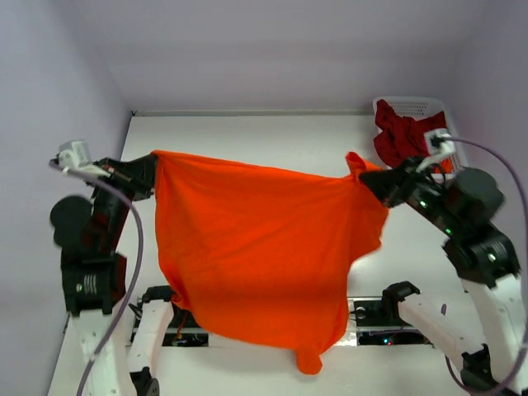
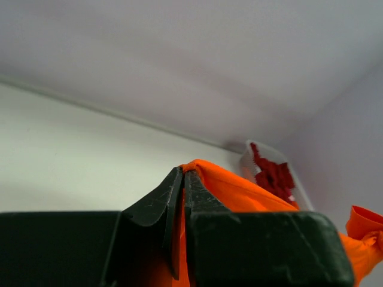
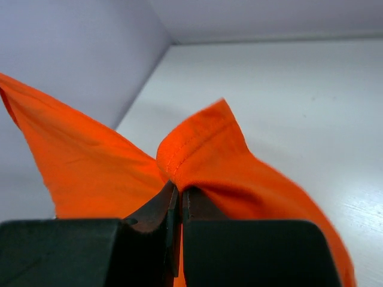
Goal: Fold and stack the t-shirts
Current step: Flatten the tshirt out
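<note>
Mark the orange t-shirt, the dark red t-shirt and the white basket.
orange t-shirt (image 1: 256,247), top external view, middle of the hanging cloth.
dark red t-shirt (image 1: 402,136), top external view, bunched cloth lying in the basket.
white basket (image 1: 412,103), top external view, far rim.

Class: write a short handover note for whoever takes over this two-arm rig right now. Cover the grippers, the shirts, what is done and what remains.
Left gripper: shut on one upper corner of the orange t-shirt.
Right gripper: shut on the opposite upper corner.
Shirts: the orange t-shirt hangs spread between the arms above the table. The dark red t-shirt lies crumpled in the white basket at the far right corner.
Done: orange shirt lifted and spread. No fold or stack is visible.
Left: lay it flat and fold it, fetch and fold the red one, stack both.
</note>
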### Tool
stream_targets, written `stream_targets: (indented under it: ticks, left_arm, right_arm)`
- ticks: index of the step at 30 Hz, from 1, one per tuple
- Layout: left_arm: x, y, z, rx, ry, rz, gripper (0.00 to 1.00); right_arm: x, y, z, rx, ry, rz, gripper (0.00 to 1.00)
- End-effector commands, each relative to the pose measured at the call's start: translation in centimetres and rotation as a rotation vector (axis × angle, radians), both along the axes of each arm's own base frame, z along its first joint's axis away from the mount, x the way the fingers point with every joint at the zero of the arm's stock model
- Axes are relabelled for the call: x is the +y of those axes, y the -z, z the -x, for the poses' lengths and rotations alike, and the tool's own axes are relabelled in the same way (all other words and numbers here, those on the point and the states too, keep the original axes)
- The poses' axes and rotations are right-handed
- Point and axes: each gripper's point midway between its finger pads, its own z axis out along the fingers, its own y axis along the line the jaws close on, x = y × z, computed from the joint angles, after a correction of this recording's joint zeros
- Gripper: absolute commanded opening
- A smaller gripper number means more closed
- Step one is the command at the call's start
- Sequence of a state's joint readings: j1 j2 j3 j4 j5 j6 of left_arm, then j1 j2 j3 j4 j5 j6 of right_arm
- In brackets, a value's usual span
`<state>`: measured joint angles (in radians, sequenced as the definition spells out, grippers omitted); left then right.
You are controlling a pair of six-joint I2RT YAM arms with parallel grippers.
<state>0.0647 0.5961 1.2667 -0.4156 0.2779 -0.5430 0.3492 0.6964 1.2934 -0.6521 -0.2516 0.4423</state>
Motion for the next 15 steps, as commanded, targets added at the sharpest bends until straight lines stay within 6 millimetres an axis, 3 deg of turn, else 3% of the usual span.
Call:
stream_targets:
  ticks: [1, 2, 3, 5, 6, 9, 11, 12, 15]
  left_arm:
    - [1.7, 1.4, -4.3, 0.016, -0.085, -0.013, 0.0]
    - [1.9, 2.0, -5.2, 0.027, -0.094, -0.012, 0.0]
    - [2.4, 3.8, -6.8, 0.081, -0.115, -0.01, 0.0]
    - [2.8, 5.0, -8.4, 0.104, -0.132, -0.008, 0.0]
    - [3.3, 6.9, -9.9, 0.151, -0.153, -0.008, 0.0]
    - [4.2, 10.2, -13.1, 0.231, -0.195, -0.012, 0.0]
    - [4.7, 11.4, -14.5, 0.259, -0.215, -0.014, 0.0]
    - [4.8, 12.9, -15.5, 0.293, -0.219, -0.013, 0.0]
    - [5.4, 14.3, -17.2, 0.339, -0.251, 0.005, 0.0]
  right_arm:
    - [1.0, 0.2, -3.9, -0.036, 0.029, -0.008, 0.0]
    - [1.7, 1.3, -5.9, -0.004, 0.035, -0.015, 0.0]
    - [2.1, 2.6, -7.1, 0.031, 0.039, -0.005, 0.0]
    - [2.9, 3.9, -9.3, 0.065, 0.045, -0.004, 0.0]
    - [3.6, 5.8, -11.3, 0.12, 0.05, 0.018, 0.0]
    - [5.1, 8.2, -15.1, 0.187, 0.044, 0.042, 0.0]
    - [6.3, 8.6, -16.4, 0.202, 0.006, 0.035, 0.0]
    - [7.0, 10.2, -17.8, 0.24, -0.003, 0.045, 0.0]
    - [8.1, 10.4, -19.9, 0.248, -0.021, 0.048, 0.0]
